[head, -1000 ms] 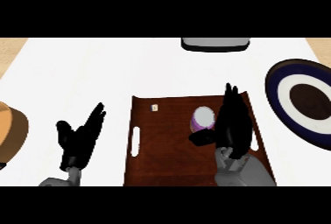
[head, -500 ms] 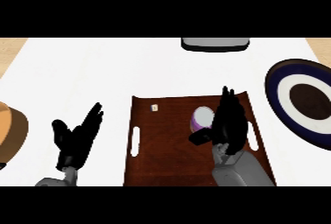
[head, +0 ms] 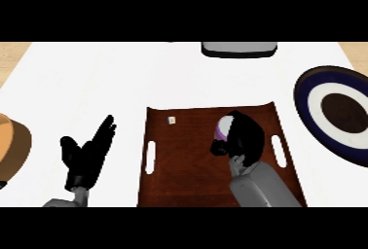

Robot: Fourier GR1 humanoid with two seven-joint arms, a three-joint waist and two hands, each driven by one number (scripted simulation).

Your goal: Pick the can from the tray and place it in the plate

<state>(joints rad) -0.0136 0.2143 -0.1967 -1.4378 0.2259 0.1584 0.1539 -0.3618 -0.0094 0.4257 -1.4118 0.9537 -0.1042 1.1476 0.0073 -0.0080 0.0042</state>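
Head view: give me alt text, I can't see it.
The robot's right hand curls round a purple-and-white can on a dark brown tray. A navy, white and brown plate lies right; the open left hand rests left.

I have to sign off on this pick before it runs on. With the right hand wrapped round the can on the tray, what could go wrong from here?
The right hand hides most of the can, so its hold cannot be checked; the can might slip on lifting. The plate lies beyond the tray rim, which a low carry could clip. The plate sits at the view's edge, so a late release might overshoot.
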